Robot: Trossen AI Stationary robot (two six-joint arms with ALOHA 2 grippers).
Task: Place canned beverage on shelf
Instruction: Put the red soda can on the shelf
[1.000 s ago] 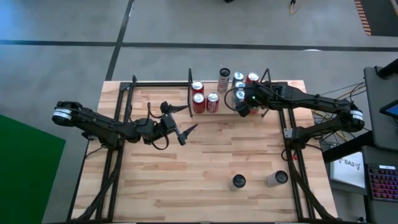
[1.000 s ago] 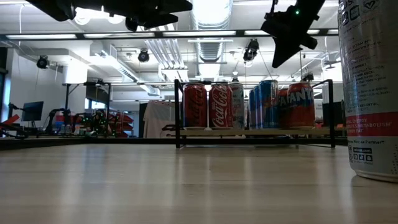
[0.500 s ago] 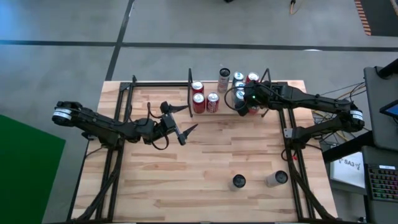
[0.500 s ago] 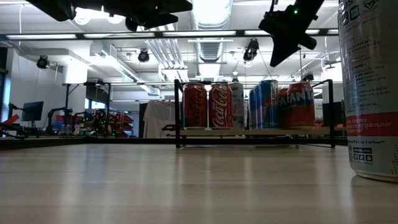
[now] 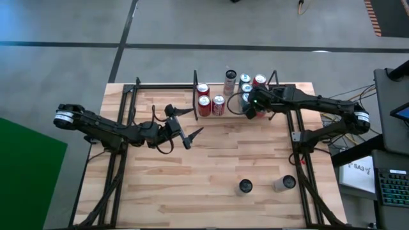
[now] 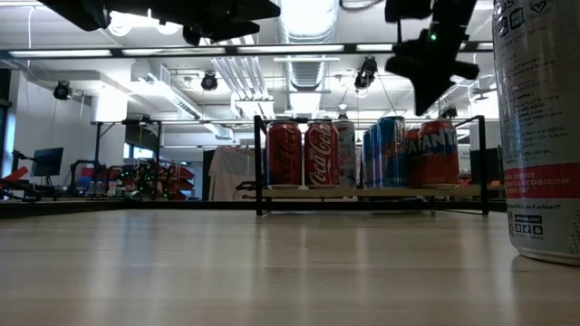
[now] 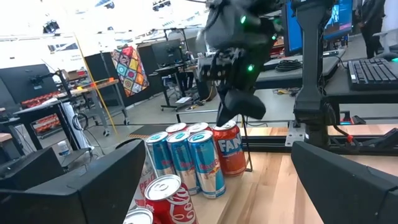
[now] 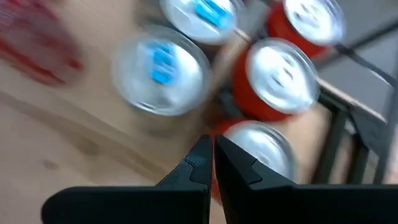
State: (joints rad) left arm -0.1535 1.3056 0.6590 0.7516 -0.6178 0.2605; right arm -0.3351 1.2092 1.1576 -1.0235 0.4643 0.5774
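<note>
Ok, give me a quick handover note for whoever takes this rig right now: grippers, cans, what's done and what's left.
Right gripper: shut, empty, above the cans on the shelf.
Left gripper: open, empty, waiting over mid-table.
Done: red cans, blue cans and an orange can stand on the shelf.
Left: two cans sit on the table near the front edge.

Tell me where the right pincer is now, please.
In the high view, the right pincer hangs above the cans at the right end of the shelf, over a red can.
</note>
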